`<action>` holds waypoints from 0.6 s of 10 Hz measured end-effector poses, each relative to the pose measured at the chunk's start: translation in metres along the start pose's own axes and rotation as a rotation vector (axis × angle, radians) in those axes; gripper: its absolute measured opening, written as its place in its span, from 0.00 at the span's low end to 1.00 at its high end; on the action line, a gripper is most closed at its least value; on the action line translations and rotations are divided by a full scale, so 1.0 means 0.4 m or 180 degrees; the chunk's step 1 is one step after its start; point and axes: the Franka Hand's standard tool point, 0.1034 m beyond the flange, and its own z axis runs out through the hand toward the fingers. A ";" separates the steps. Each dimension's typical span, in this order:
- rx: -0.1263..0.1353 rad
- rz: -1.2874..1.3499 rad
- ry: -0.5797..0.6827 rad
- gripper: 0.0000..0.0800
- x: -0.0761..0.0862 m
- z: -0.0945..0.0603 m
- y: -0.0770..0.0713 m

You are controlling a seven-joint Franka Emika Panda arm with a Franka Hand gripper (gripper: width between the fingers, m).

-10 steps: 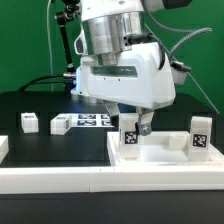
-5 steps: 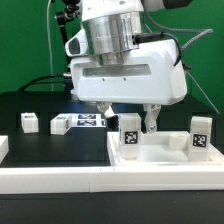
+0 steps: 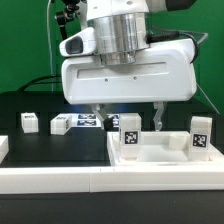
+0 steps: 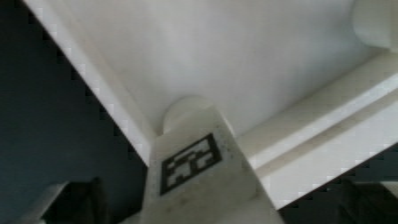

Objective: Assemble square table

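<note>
The white square tabletop (image 3: 152, 153) lies flat, with its raised rim visible. Two white legs stand upright on it: one with a tag (image 3: 130, 132) near its corner on the exterior view's left, another (image 3: 201, 135) on the right. My gripper (image 3: 128, 122) hangs open over the first leg, one finger (image 3: 97, 117) on each side and apart from it. In the wrist view this leg (image 4: 192, 165) rises between the dark fingers (image 4: 71, 200), above the tabletop (image 4: 267, 60). Two loose legs (image 3: 29, 122) (image 3: 60, 125) lie on the black table.
The marker board (image 3: 95, 121) lies flat beside the loose legs, partly hidden by the gripper. A long white border bar (image 3: 60, 180) runs along the front edge. A black stand (image 3: 68, 45) rises at the back on the exterior view's left.
The gripper has turned about its vertical axis, so its wide face is now toward the exterior camera. Its fingers now stand far apart on either side of the tagged leg. The parts have not moved.
</note>
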 end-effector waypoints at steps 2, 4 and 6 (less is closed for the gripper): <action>-0.0016 -0.0405 0.0001 0.81 0.001 0.000 0.001; -0.0079 -0.0956 0.0010 0.81 0.005 -0.004 0.003; -0.0120 -0.1305 0.0005 0.81 0.005 -0.004 0.003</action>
